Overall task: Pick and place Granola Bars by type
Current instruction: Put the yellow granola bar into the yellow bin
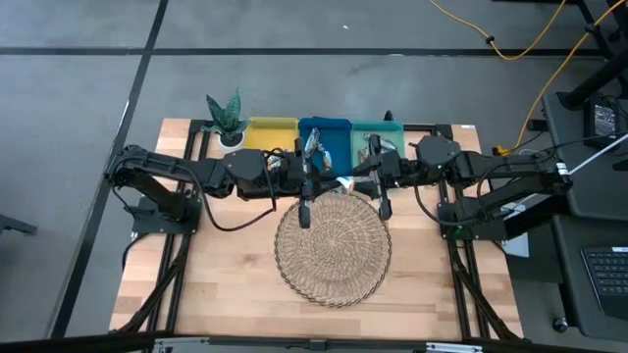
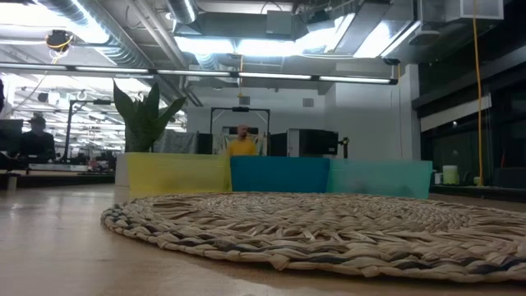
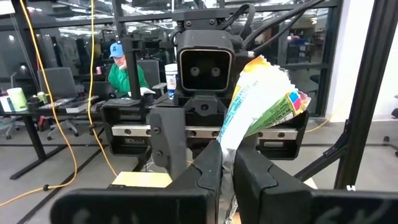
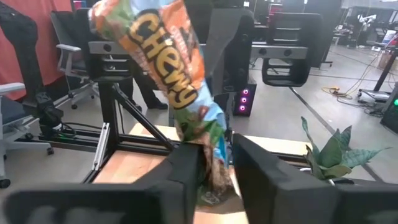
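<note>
My left gripper (image 3: 228,155) is shut on a granola bar (image 3: 261,99) in a white, yellow and green wrapper. My right gripper (image 4: 214,155) is opening around the same bar (image 4: 161,56), whose other face is orange, brown and blue. In the high view both grippers meet, facing each other, above the far rim of the round woven basket (image 1: 334,250), with the pale bar (image 1: 341,184) between them. More bars lie in the blue bin (image 1: 316,145) and in the teal bin (image 1: 378,147). The low view shows neither gripper. My left gripper pinches the pale bar's lower end (image 3: 231,140) between its two fingers, coming level from the table's left. The bar is lifted clear and its free end sticks out beyond the fingertips. My right gripper is letting go of the same bar, its two fingers parting around the lower part, coming level from the table's right. The bar is lifted clear and its long free part rises past the fingertips, tilted.
Yellow (image 1: 270,132), blue and teal bins stand in a row along the table's far edge, and a small potted plant (image 1: 226,118) stands left of them. Bare wood lies to the left, right and near side of the basket. People sit at desks in the room beyond.
</note>
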`<action>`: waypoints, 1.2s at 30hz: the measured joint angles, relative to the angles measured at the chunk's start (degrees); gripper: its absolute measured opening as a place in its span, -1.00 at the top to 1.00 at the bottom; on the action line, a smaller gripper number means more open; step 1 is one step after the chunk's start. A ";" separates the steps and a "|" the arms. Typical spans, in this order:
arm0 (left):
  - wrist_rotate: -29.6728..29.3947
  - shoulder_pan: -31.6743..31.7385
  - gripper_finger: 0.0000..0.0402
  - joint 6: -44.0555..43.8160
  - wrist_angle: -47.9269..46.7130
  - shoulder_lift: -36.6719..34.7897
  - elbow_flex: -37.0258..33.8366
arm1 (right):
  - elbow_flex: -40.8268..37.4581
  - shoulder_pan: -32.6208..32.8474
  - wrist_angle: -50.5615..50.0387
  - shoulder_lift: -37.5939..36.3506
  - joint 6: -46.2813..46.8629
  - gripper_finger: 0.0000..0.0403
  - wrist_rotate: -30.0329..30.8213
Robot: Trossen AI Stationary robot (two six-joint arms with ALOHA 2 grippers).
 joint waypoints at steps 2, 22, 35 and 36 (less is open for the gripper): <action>-0.02 -0.02 0.93 0.23 -0.13 0.00 0.00 | -0.02 -0.01 -0.36 -0.52 -0.07 0.38 0.06; -6.12 -0.02 0.93 -0.14 -6.87 -1.05 -0.04 | 0.11 0.04 -21.77 -14.87 -0.89 -0.01 8.39; -6.41 -0.02 0.93 -0.18 -7.76 -2.67 -0.04 | -12.98 -0.01 -33.74 -45.51 6.61 0.21 22.16; -6.39 -0.02 0.93 -0.18 -7.75 -2.67 -0.04 | -15.28 -0.01 -32.43 -48.58 7.67 0.24 22.40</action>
